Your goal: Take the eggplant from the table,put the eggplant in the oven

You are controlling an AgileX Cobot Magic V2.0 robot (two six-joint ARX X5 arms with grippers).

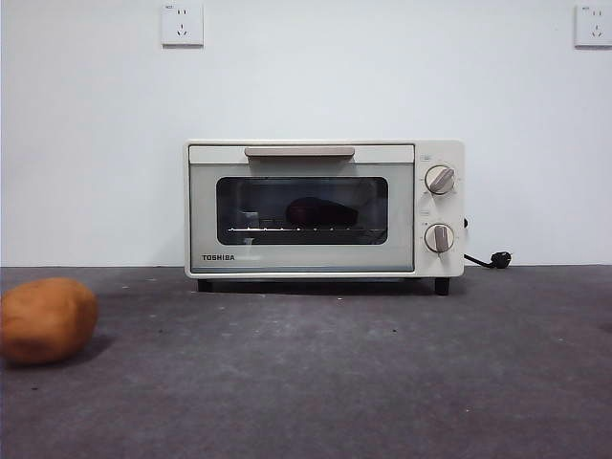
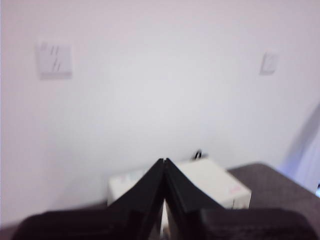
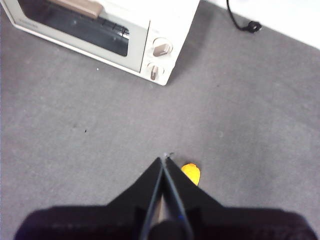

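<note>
The cream-white oven stands at the back middle of the dark grey table with its door closed. Through the dark glass window I see the purple eggplant lying on the wire rack inside. My left gripper is shut and empty, raised high with the oven's top below and beyond it. My right gripper is shut and empty above the table, well in front of the oven on its knob side. Neither gripper shows in the front view.
An orange-brown potato-like lump lies at the table's front left. A small orange thing lies on the table just beside my right gripper's tips. The oven's black power cord and plug trail off behind its right side.
</note>
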